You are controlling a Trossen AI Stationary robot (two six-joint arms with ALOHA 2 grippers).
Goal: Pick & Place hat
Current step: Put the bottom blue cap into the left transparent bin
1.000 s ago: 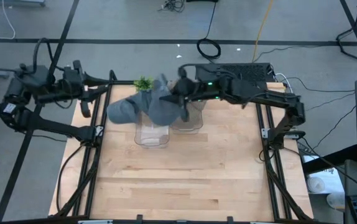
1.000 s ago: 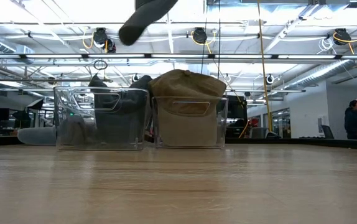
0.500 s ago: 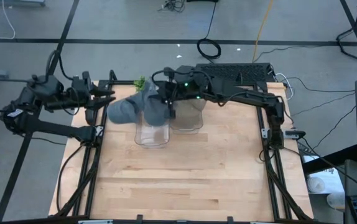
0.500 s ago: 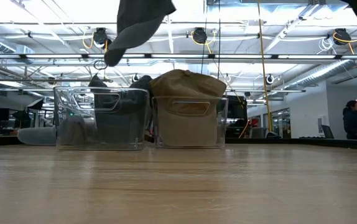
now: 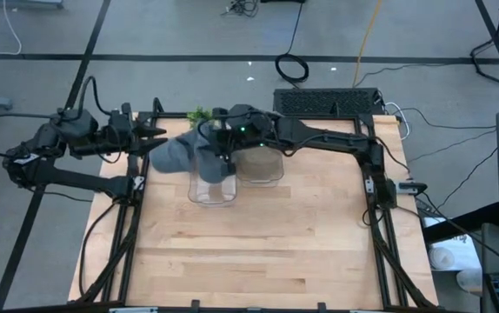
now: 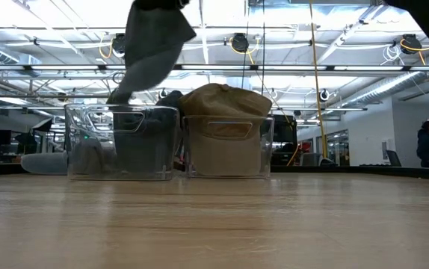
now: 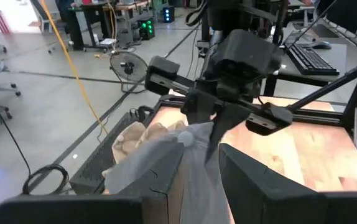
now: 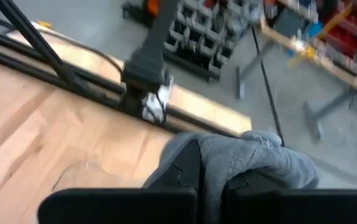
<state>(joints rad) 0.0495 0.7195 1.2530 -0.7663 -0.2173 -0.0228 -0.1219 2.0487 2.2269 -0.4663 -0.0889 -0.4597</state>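
Note:
A grey hat [image 5: 212,162] hangs from my right gripper [image 5: 224,143] over the left clear bin [image 5: 199,198]. In the low view the grey hat [image 6: 151,48] droops until its lower end reaches the left bin's rim [image 6: 117,107]. That bin holds a dark hat [image 6: 136,142]. The right clear bin [image 6: 263,149] holds a tan hat [image 6: 226,101]. A second grey hat [image 5: 167,156] lies on the table left of the bins. My left gripper [image 5: 156,136] is open, by the table's far-left corner, beside that second hat. My right gripper is shut on the grey hat's upper end [image 8: 213,163], cloth pinched between the two fingers [image 8: 183,167]. It comes from the right, pointing mostly sideways. The hat is lifted clear of the table and hangs slack below the fingers [image 7: 194,140], over the left bin.
A small green plant [image 5: 200,116] stands at the far edge behind the bins. A dark mesh-covered box sits beyond the far right corner. Bare wood [image 5: 267,252] fills the near half of the table. A person [image 6: 426,146] stands far off in the room.
My right gripper has moved toward the table's left and down, carrying the grey hat from above the gap between the bins to above the left bin. The hat hangs lower now, its end at the bin's rim. My left arm has lowered a little.

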